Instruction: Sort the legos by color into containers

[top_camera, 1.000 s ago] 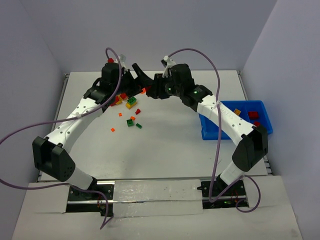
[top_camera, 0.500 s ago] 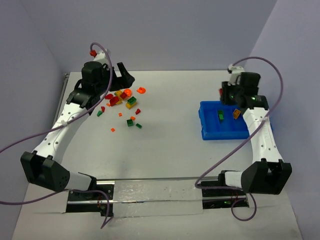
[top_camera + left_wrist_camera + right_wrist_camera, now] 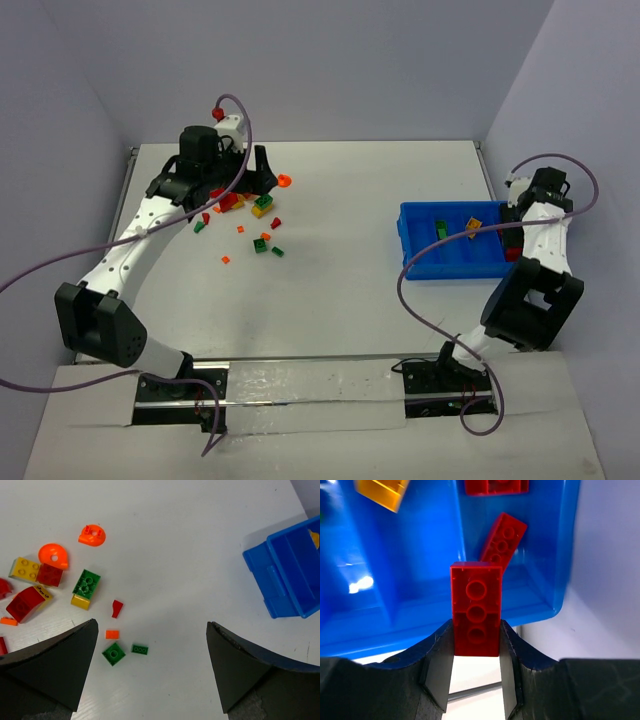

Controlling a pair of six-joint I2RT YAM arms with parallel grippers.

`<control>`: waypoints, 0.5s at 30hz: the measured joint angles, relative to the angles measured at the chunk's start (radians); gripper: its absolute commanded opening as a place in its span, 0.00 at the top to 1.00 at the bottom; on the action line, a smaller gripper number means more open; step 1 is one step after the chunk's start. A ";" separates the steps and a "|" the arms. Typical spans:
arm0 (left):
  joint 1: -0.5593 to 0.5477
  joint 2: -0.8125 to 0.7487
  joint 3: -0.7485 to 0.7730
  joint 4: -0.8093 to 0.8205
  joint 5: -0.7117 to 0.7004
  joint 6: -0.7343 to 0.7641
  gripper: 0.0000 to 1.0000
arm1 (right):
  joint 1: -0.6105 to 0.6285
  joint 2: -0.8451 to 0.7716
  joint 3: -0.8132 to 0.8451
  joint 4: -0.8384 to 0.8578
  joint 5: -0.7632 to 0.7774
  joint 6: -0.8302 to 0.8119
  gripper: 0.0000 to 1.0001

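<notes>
Brick (image 3: 476, 611) in right end effector (image 3: 476, 642) hangs over bin (image 3: 395, 630) rim.

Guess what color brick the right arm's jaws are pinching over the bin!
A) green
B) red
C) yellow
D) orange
B: the right wrist view shows a red brick clamped between the right jaws, just above the blue bin.
</notes>
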 measured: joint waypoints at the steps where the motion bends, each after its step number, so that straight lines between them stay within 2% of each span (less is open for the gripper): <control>1: 0.000 0.008 0.001 -0.006 0.001 0.005 0.01 | -0.007 0.017 0.000 0.001 0.007 -0.005 0.97; 8: 0.000 0.023 0.005 -0.032 0.000 0.024 0.01 | -0.051 0.107 0.007 0.043 0.034 -0.024 0.94; 11: 0.000 0.024 0.005 -0.033 0.000 0.028 0.01 | -0.060 0.153 0.013 0.065 0.040 -0.025 0.84; 12: 0.000 0.024 0.005 -0.033 -0.001 0.029 0.01 | -0.061 0.165 0.014 0.071 0.041 -0.025 0.78; 15: 0.000 0.024 0.005 -0.033 -0.004 0.034 0.01 | -0.061 0.193 0.024 0.080 0.039 -0.025 0.49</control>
